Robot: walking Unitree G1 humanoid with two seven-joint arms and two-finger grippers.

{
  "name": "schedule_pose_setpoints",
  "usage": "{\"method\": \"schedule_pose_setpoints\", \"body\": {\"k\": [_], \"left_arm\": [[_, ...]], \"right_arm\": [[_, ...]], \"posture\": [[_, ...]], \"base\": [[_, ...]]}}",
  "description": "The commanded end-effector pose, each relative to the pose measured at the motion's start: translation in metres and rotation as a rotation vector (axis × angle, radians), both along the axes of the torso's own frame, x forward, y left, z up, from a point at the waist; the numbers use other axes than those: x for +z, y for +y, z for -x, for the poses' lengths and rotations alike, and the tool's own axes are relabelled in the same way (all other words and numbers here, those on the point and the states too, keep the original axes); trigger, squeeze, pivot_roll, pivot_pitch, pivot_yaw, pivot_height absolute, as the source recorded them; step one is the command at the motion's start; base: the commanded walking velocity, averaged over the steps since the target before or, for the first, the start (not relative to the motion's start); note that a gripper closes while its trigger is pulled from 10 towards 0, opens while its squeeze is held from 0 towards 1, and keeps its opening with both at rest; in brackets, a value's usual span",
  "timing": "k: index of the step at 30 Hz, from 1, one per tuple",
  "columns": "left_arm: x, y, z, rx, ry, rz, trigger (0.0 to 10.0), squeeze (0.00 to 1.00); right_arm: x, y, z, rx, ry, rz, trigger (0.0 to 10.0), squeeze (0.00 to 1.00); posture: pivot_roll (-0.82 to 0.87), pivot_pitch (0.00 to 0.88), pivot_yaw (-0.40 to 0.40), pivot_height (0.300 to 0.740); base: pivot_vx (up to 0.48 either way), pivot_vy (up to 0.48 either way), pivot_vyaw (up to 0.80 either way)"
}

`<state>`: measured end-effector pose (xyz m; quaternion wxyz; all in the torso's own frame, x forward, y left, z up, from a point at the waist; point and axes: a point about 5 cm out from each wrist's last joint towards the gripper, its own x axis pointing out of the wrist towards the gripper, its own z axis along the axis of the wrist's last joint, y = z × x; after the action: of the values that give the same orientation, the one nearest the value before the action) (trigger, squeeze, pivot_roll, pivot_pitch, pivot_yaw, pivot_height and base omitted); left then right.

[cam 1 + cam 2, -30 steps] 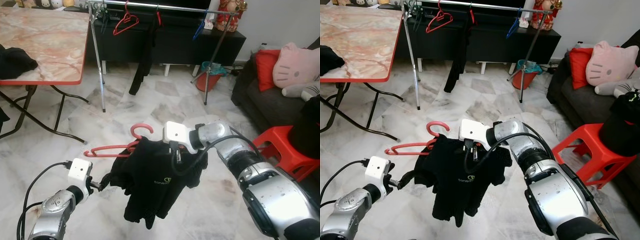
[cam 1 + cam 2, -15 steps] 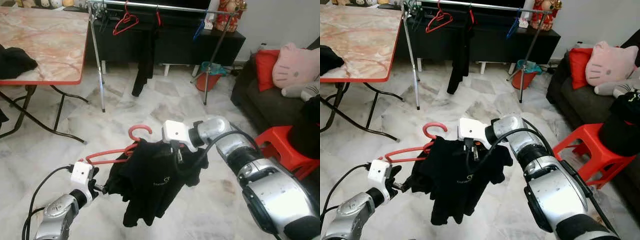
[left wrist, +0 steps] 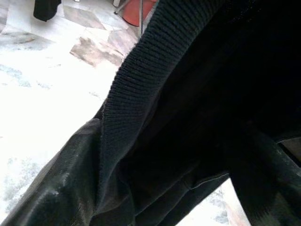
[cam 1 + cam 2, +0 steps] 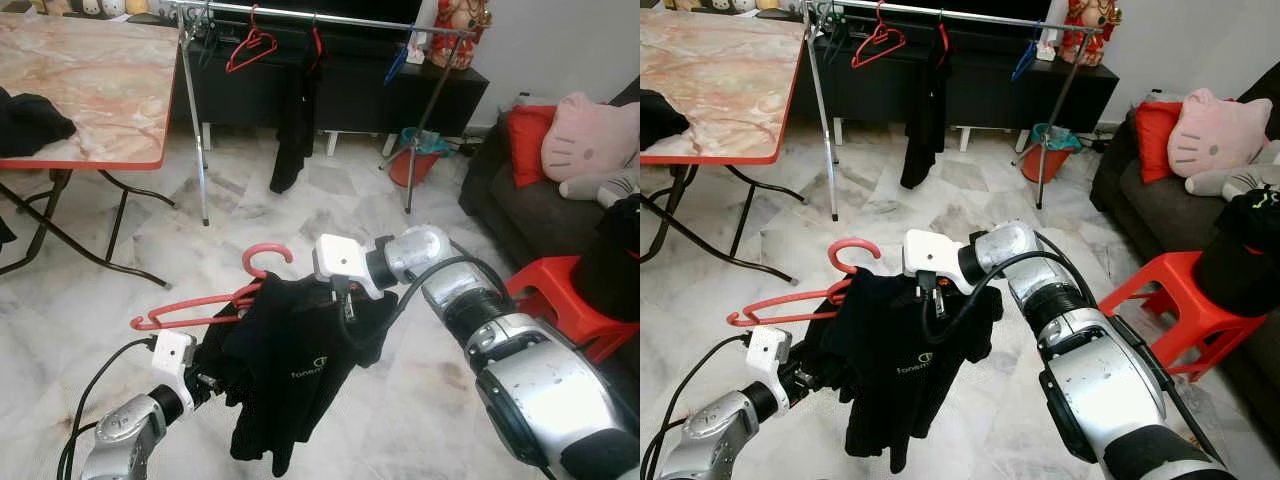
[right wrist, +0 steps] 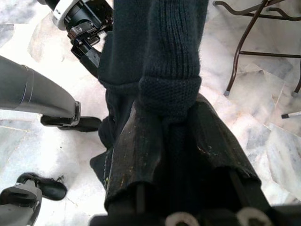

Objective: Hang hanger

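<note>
Black shirt [image 4: 300, 370] (on red hanger [image 4: 205, 305])

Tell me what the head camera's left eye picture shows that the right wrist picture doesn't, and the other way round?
The left eye view alone shows the red hanger, the clothes rail, the marble-topped table and the red stool. The right wrist view alone shows, close up, the right gripper shut on a knitted fold, plus the robot's feet. Both show the black garment and the left gripper at its edge.
</note>
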<state>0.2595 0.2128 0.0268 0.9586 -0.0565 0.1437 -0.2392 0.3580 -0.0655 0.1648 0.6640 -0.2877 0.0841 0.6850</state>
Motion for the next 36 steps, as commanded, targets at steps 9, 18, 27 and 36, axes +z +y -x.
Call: {"method": "schedule_pose_setpoints", "body": {"k": [9, 18, 27, 36], "left_arm": [[-0.0038, 0.0051, 0.0054, 0.007, 0.01, 0.008, 0.0, 0.0], [-0.0026, 0.0052, 0.0056, -0.001, 0.012, 0.022, 0.0, 0.0], [-0.003, 0.0064, 0.008, -0.007, 0.016, 0.025, 0.0, 0.0], [-0.0022, 0.0075, 0.0087, -0.014, 0.016, 0.027, 0.0, 0.0]], "right_arm": [[0.0127, -0.0053, -0.005, -0.021, -0.048, -0.029, 0.0, 0.0], [0.01, -0.0045, -0.0045, -0.029, -0.04, -0.029, 0.0, 0.0], [0.009, -0.0038, -0.0044, -0.033, -0.038, -0.029, 0.0, 0.0], [0.0083, -0.0033, -0.0041, -0.033, -0.036, -0.031, 0.0, 0.0]], "posture": [[0.11, 0.025, -0.208, 0.74], [0.12, 0.037, -0.205, 0.74], [0.12, 0.041, -0.205, 0.74], [0.12, 0.046, -0.203, 0.74]], "base": [[0.0, 0.0, 0.0], [0.0, 0.0, 0.0], [0.0, 0.0, 0.0], [0.0, 0.0, 0.0]]}}
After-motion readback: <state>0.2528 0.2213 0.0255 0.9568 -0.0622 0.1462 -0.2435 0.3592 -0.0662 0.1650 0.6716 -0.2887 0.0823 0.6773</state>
